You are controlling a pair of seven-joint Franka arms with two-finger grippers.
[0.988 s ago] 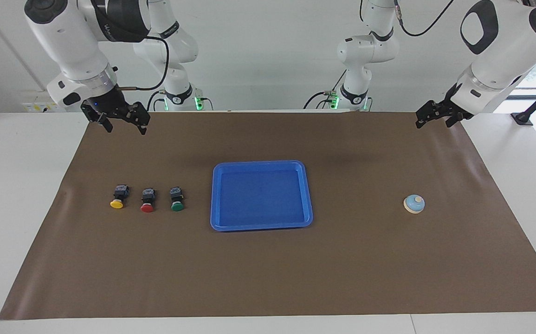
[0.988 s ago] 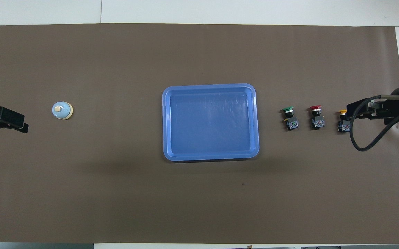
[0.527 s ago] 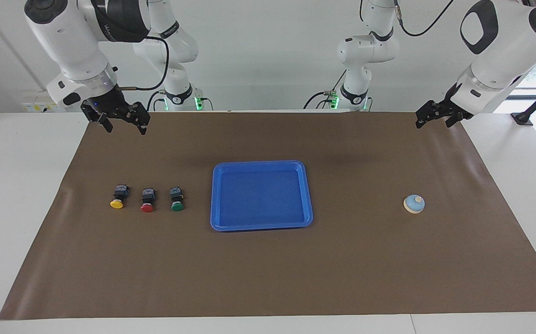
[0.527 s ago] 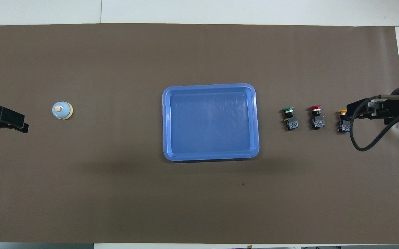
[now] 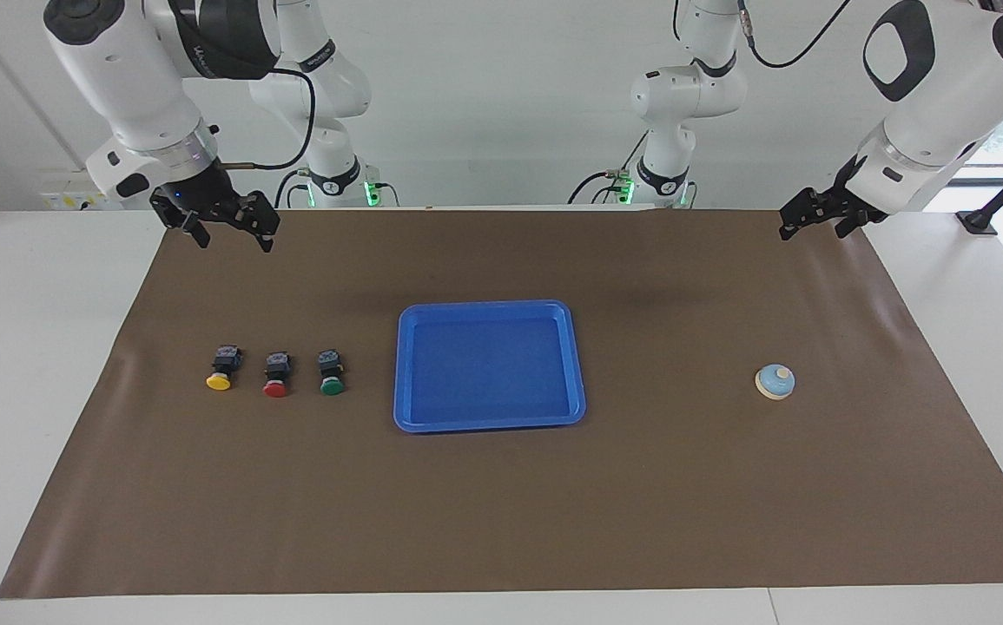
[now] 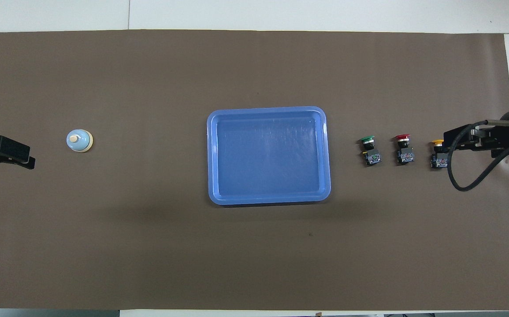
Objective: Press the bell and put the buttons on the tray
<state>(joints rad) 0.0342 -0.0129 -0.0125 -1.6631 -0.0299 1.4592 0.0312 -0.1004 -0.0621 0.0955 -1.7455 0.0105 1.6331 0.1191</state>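
The light-blue bell (image 5: 775,381) stands on the brown mat toward the left arm's end; it also shows in the overhead view (image 6: 79,141). The blue tray (image 5: 484,426) lies empty mid-table, its rim clear in the overhead view (image 6: 267,109). The yellow button (image 5: 220,369), red button (image 5: 275,375) and green button (image 5: 332,373) lie in a row toward the right arm's end. My right gripper (image 5: 234,238) hangs open and empty in the air over the mat's edge nearest the robots. In the overhead view it (image 6: 448,143) partly covers the yellow button (image 6: 438,155). My left gripper (image 5: 812,230) hangs open and empty over the middle of the mat's end edge.
A brown mat (image 5: 501,521) covers the white table. The red button (image 6: 403,149) and green button (image 6: 370,150) lie beside the tray in the overhead view. The left gripper (image 6: 16,154) shows at that view's edge, beside the bell.
Both grippers have hardly moved. The bell, tray and buttons have not moved.
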